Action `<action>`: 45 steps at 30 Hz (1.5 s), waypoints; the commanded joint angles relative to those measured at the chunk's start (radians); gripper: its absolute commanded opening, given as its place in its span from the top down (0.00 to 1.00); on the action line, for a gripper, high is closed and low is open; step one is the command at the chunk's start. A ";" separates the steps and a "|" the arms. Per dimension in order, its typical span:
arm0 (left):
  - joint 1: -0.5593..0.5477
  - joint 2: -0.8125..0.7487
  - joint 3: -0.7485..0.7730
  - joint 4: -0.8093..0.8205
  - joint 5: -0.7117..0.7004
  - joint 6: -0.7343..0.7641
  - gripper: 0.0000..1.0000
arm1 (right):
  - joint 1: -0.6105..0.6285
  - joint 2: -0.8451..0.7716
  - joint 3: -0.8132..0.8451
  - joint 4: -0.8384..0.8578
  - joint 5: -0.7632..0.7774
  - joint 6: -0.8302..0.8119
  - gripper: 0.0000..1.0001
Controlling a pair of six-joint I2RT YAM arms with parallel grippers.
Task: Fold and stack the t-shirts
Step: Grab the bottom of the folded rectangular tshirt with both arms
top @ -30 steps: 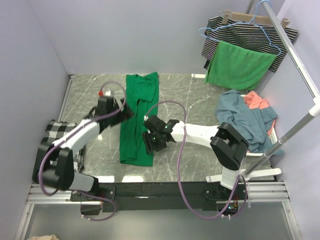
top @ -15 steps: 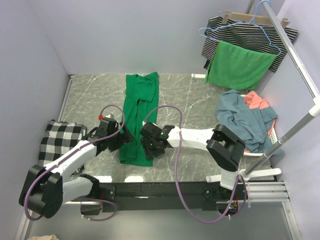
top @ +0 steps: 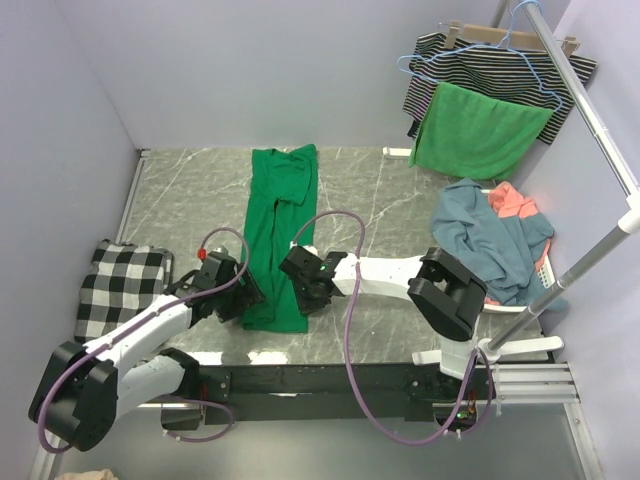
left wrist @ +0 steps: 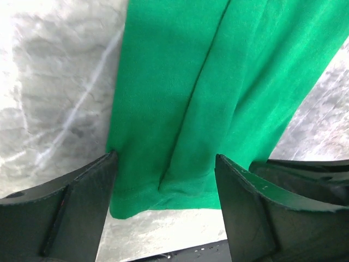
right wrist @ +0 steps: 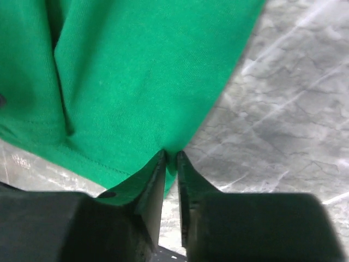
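1. Surface (top: 400, 190): grey marble, lying under both end effectors.
2. Green t-shirt (top: 275, 235): a long folded strip stretching away from both, its hem nearest them.
3. Left end effector (left wrist: 163, 158): spread, straddling the hem's left corner.
4. Right end effector (right wrist: 170, 155): pinching the hem's right corner.

A checked cloth (top: 122, 285) lies at the marble table's (top: 390, 200) left edge; a striped garment (top: 470, 62) and green cloth (top: 480, 132) hang far right.
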 commanded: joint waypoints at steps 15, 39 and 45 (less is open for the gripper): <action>-0.075 0.087 -0.003 -0.073 -0.069 -0.046 0.78 | -0.025 -0.062 -0.163 -0.108 0.203 0.112 1.00; -0.132 0.170 0.022 -0.090 -0.082 -0.031 0.99 | -0.090 -0.187 -0.256 -0.191 0.300 0.185 0.64; -0.132 0.147 0.043 -0.090 -0.088 -0.012 0.77 | -0.085 -0.319 -0.162 -0.159 0.289 0.069 0.53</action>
